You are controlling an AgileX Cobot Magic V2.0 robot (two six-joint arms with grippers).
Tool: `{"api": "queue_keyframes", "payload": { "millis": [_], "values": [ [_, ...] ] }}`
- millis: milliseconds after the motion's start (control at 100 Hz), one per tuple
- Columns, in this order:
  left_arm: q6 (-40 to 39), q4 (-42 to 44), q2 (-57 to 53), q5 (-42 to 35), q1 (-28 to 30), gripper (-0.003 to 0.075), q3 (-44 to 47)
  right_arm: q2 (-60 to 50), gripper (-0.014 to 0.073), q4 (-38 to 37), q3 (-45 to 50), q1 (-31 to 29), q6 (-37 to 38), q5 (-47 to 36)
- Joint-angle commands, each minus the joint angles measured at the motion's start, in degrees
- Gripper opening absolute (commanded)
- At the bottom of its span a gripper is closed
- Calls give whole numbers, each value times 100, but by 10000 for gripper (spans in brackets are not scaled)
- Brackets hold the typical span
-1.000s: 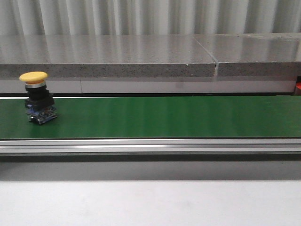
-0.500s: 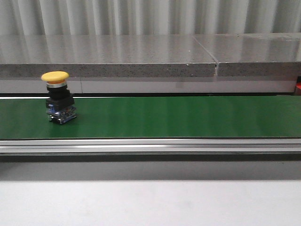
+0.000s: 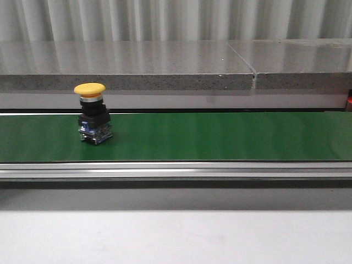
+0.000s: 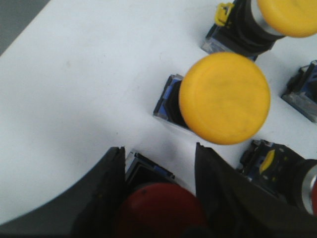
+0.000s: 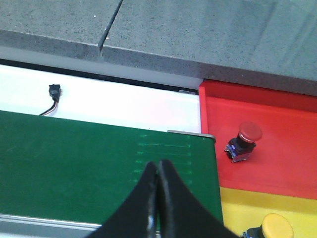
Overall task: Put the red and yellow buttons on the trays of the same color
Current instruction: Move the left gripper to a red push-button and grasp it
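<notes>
A yellow button stands upright on the green belt in the front view, left of the middle; no gripper shows there. In the left wrist view my left gripper is shut on a red button that stands on a white surface, one finger on each side of its cap. My right gripper is shut and empty above the belt's end. Beside that end lie the red tray, holding a red button, and the yellow tray, holding a yellow button.
Several more buttons sit on the white surface near my left gripper, among them a big yellow one and another at the corner. A grey stone ledge runs behind the belt. A small black connector lies on the white strip.
The yellow button has travelled to the right along the belt, still upright.
</notes>
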Motion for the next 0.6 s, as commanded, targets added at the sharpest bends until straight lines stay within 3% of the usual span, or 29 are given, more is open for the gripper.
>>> {"api": "queue_keyframes", "payload": {
  "millis": [0, 420, 590],
  "values": [
    [15, -38, -454, -73, -25, -20, -162, -19, -68, 16, -139, 24, -32, -437],
    [15, -101, -2146, 631, -25, -20, -162, -19, -68, 16, -139, 24, -32, -437],
    [80, -111, -2744, 876, -338, -20, -162, -19, -68, 16, -139, 24, -32, -437]
  ]
}}
